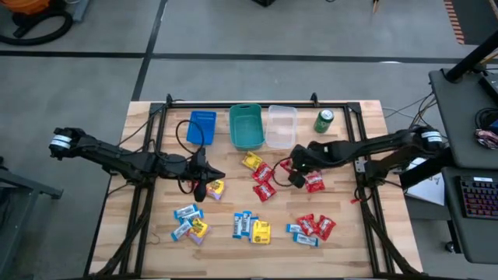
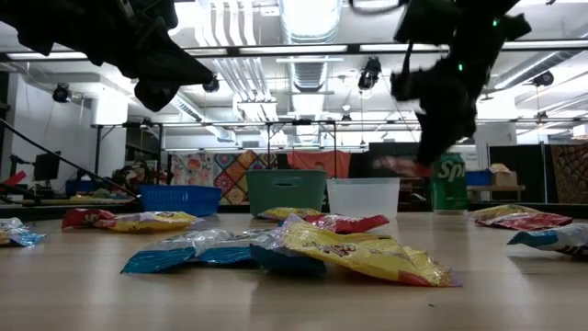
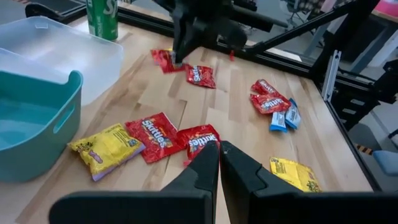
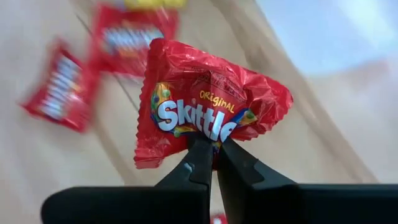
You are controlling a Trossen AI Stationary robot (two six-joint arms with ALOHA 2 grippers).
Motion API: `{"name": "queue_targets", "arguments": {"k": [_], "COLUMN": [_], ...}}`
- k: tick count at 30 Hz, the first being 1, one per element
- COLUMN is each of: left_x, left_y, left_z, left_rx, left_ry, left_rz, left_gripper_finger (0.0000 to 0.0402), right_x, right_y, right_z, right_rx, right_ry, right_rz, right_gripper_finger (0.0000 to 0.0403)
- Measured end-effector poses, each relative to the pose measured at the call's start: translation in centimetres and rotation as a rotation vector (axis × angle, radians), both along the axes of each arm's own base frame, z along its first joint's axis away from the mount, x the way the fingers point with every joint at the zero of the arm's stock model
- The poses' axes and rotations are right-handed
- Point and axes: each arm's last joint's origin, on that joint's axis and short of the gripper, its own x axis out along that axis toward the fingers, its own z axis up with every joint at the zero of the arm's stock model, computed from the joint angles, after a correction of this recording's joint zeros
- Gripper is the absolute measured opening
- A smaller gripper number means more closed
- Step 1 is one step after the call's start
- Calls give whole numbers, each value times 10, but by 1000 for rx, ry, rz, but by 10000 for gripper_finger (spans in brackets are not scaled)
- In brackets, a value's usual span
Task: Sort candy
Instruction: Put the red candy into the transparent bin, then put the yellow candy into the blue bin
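Note:
Small red, yellow and blue-white candy packets lie flat on the wooden table: a red and yellow cluster (image 1: 261, 175) in the middle, and near-edge groups (image 1: 189, 221), (image 1: 250, 227), (image 1: 311, 227). My right gripper (image 1: 294, 169) hovers beside the middle cluster, shut on a red Skittles packet (image 4: 208, 106). My left gripper (image 1: 208, 176) is shut and empty. It hangs above the table near a yellow packet (image 1: 215, 188), and in its wrist view its fingertips (image 3: 219, 155) point toward a red packet (image 3: 198, 140). My right gripper pinches the red Skittles packet between its two fingers at the middle of one edge (image 4: 208, 142). The rest of the packet stands out beyond the fingertips. In the low view the packet (image 2: 397, 166) hangs under the gripper, lifted clear of the table.
Along the far edge stand a blue bin (image 1: 201, 128), a teal bin (image 1: 246, 127) and a clear bin (image 1: 281, 124). A green soda can (image 1: 324, 120) stands to their right. A black frame (image 1: 149, 124) runs round the table. There is bare wood between the bins and the middle cluster.

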Motion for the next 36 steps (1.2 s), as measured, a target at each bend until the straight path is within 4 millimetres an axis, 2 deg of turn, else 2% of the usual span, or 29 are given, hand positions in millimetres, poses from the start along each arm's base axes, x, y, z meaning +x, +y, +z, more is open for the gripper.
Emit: {"name": "queue_targets", "arguments": {"k": [7,12,16,21,24,27,30,36], "left_x": [2,3,5,6,6,6,6,6], "left_y": [1,1,1,1,1,1,1,1], "left_z": [5,11,18,23,23,22,22,22], "left_rx": [7,13,45,56,57,57,57,58], "left_ry": [-45,-64,-84,-96,-92,-90,-90,-86], "left_rz": [35,47,38,35,35,35,35,35], "left_gripper_finger": [0,0,0,0,0,0,0,0], "right_x": [-1,7,15,17,16,15,15,13], "right_y": [-1,-18,-49,-97,-116,-126,-130,-129], "right_z": [36,46,37,13,0,-8,-13,-7], "right_rx": [-58,-172,-241,-309,-309,-304,-293,-297], "right_ry": [-257,-373,-360,-268,-225,-197,-185,-205], "right_rz": [70,40,-57,-253,-316,-345,-360,-364], "right_gripper_finger": [10,10,10,10,13,29,63,141]}}
